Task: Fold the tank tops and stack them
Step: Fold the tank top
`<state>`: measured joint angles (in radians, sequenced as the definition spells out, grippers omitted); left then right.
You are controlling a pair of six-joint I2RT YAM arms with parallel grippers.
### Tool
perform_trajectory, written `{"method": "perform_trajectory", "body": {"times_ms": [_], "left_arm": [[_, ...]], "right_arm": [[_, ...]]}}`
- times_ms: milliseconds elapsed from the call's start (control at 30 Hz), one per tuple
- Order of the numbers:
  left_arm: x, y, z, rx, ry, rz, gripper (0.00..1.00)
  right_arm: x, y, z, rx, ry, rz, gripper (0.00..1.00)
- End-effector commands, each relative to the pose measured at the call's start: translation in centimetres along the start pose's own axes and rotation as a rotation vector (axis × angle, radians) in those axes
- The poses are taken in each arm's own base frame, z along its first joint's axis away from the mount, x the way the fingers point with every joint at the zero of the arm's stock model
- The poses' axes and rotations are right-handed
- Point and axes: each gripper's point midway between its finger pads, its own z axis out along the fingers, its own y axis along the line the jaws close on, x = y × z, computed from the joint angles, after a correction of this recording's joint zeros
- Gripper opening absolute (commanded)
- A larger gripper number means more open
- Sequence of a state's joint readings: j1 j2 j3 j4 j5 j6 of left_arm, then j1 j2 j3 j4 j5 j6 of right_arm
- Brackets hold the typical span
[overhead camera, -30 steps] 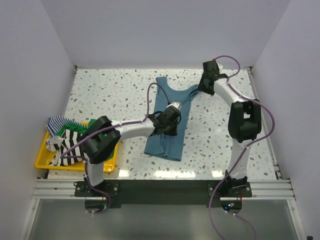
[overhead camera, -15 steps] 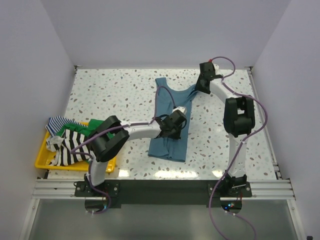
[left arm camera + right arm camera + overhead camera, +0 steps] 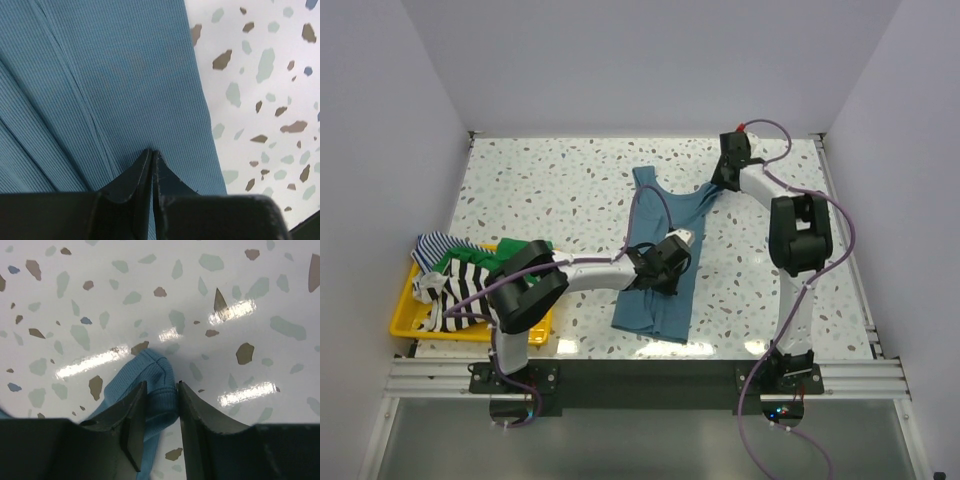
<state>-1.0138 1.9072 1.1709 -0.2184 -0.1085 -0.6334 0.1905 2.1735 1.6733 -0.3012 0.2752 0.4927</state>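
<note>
The plain teal-blue tank top point(image 3: 660, 255) lies lengthways on the speckled table, hem toward me, its straps at the far end. My left gripper point(image 3: 667, 268) rests on its middle with the fingers closed together over the ribbed cloth point(image 3: 115, 85); I cannot tell whether cloth is pinched. My right gripper point(image 3: 724, 182) is at the far right strap and is closing on the folded strap end point(image 3: 159, 385). The black-and-white striped top point(image 3: 460, 285), a green one point(image 3: 480, 256) and a thin blue-striped one point(image 3: 432, 246) lie heaped in the yellow bin.
The yellow bin point(image 3: 405, 320) stands at the table's near left edge. Grey walls close in the table at back and sides. The metal rail with the arm bases runs along the near edge.
My left gripper slid a little toward me along the teal top, and the hem end shifted nearer. My right gripper stayed at the far strap, drawing it slightly nearer.
</note>
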Motion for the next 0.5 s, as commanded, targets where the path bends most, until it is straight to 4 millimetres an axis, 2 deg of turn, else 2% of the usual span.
{"method": "perform_trajectory", "body": {"times_ms": [0,67,233,367,400,433,467], "left_arm": [[5.7,2.9,-1.1,-0.063,0.187,0.065,0.09],[6.2,3.2,-1.5,-0.063,0.198,0.074,0.09],[7.1,3.8,-2.3,-0.069,0.206,0.078,0.09],[7.4,3.8,-2.7,-0.064,0.215,0.089,0.08],[7.6,3.9,-2.7,-0.067,0.219,0.093,0.08],[7.7,3.8,-2.8,-0.064,0.219,0.098,0.08],[7.9,3.9,-2.8,-0.068,0.224,0.102,0.08]], "right_arm": [[-2.8,0.8,-2.8,-0.047,-0.085,0.048,0.35],[-3.0,1.0,-3.4,-0.066,-0.087,0.064,0.28],[-1.3,1.1,-4.4,-0.064,-0.048,0.064,0.09],[-1.1,0.6,-5.6,-0.01,-0.051,0.032,0.06],[-1.6,1.5,-6.4,-0.012,-0.064,0.012,0.05],[-1.3,0.5,-6.8,0.051,-0.055,-0.033,0.04],[-1.1,0.7,-7.0,0.069,-0.049,-0.063,0.04]]}}
